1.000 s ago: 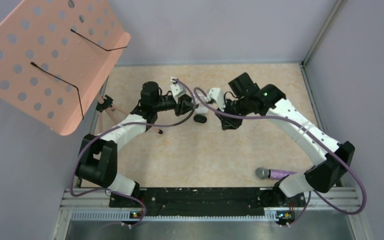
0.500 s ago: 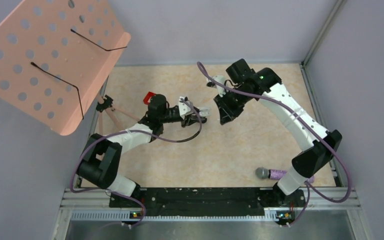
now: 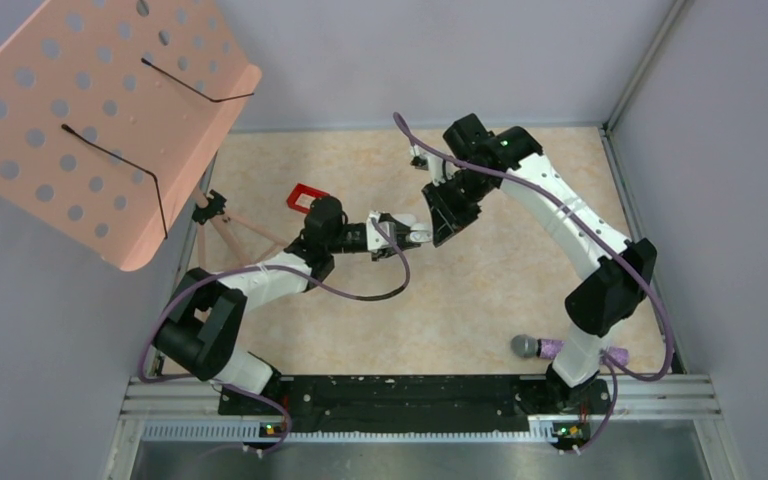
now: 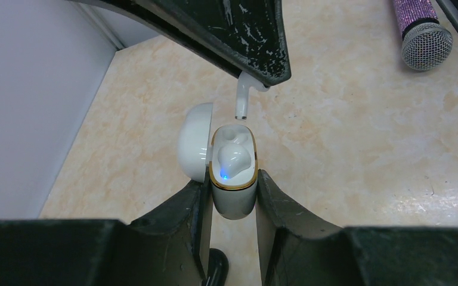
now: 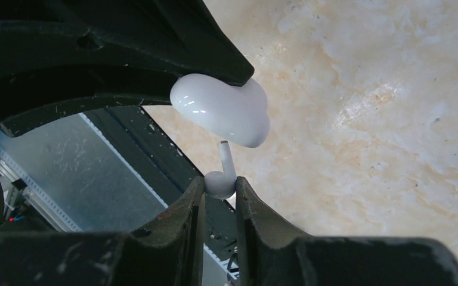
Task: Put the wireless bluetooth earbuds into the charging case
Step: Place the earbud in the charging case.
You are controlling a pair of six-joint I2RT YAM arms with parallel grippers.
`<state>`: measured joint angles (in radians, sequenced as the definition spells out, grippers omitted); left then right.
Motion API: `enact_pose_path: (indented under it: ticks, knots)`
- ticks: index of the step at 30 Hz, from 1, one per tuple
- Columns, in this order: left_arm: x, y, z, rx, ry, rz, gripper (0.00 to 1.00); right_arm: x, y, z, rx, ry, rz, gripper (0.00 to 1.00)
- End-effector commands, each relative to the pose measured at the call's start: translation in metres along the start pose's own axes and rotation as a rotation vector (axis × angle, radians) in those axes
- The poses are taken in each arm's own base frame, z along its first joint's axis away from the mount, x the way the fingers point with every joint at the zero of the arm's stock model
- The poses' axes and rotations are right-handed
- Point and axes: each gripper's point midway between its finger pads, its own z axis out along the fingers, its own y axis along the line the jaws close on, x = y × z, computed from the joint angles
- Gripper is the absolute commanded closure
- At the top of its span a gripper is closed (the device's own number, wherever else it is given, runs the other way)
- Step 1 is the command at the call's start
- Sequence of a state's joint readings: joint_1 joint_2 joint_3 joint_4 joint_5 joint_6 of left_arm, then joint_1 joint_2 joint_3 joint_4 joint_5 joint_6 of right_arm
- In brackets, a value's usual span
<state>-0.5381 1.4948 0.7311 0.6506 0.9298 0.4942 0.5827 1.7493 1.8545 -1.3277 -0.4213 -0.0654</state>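
Open charging case (image 4: 233, 205) is clamped in the left tool (image 4: 231, 186), frame centre. A white earbud (image 4: 243, 101) is pinched in the right tool (image 5: 219, 186), stem just above the case.

Left arm (image 3: 270, 278) and right arm (image 3: 570, 215) wear white link shells with black joint housings; a purple cable (image 3: 360, 297) loops along each, a green light (image 3: 503, 143) glows on the right, and pincer fingers (image 4: 176, 217) are scuffed black

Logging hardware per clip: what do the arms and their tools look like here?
The left arm and right arm have white links, black joints and loose purple cables. A green light glows on the right one. The left tool and right tool have black, scuffed fingers.
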Motion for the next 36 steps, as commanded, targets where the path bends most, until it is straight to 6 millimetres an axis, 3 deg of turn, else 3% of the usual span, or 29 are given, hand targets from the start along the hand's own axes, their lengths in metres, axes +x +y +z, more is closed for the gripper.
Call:
enact_pose_path:
  ticks: [1,9,21,36]
  knots:
    - [-0.028,0.002,0.000,0.016,-0.062,0.106,1.00,-0.016,0.001,-0.010,-0.013,-0.066,0.025,1.00]
    - [-0.033,-0.001,0.001,0.043,-0.081,0.118,1.00,-0.012,-0.012,-0.001,0.018,-0.044,0.065,1.00]
    - [-0.040,-0.005,0.003,0.048,-0.108,0.081,1.00,-0.012,-0.015,0.008,0.011,-0.023,0.079,1.00]
    - [-0.031,-0.002,0.007,0.037,-0.077,0.079,1.00,-0.008,-0.014,0.010,0.000,-0.003,0.085,1.00]
